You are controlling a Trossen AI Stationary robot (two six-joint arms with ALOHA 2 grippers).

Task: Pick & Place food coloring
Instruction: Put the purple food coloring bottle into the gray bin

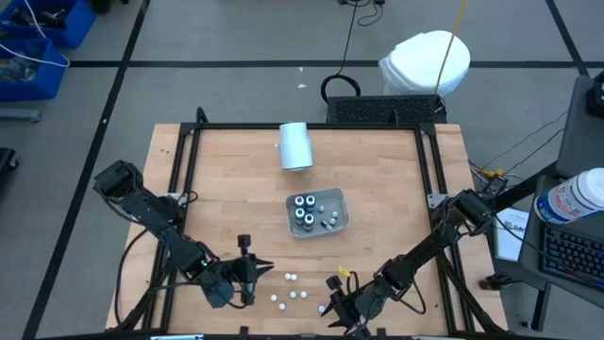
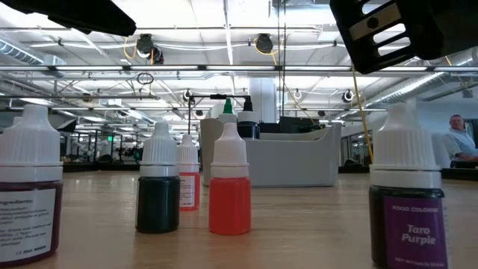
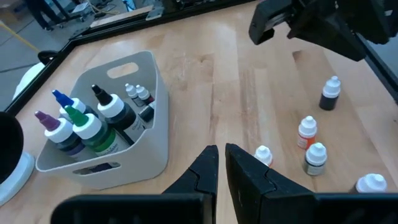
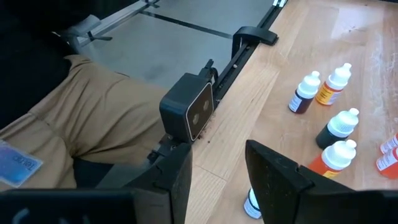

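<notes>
Hidden: in the right wrist view a bottle cap (image 4: 252, 204) shows only in part, low between the right gripper's (image 4: 219, 180) fingers; whether they touch it cannot be told.
Cut off: in the low view the nearest bottles run off the picture's edges, a maroon one (image 2: 28, 190) and a purple one (image 2: 407, 196) labelled "Taro Purple".
Hard to make out: from above, the loose bottles (image 1: 292, 295) are only white dots near the worktop's (image 1: 377, 179) front edge.
Left gripper (image 1: 247, 271): over the front part of the worktop, left of the loose bottles, fingers nearly together (a thin slit remains), holding nothing.
Right gripper: at the front edge, right of the loose bottles, jaws partly apart.
Tray (image 1: 342, 217): grey, smooth plastic, rounded corners, handle slot in its wall, mid-worktop.
In the tray: four dark bottles (image 1: 305, 210) with white collars and pointed tips, plus small ones (image 1: 330, 222) at one end.
Loose bottles, shape: small, ribbed white caps with dropper tips; orange (image 2: 229, 179), dark green (image 2: 157, 181), red.
Cylinder (image 1: 295, 146): white, lying near the back edge.
Worktop: pale wood planks, black frame.
</notes>
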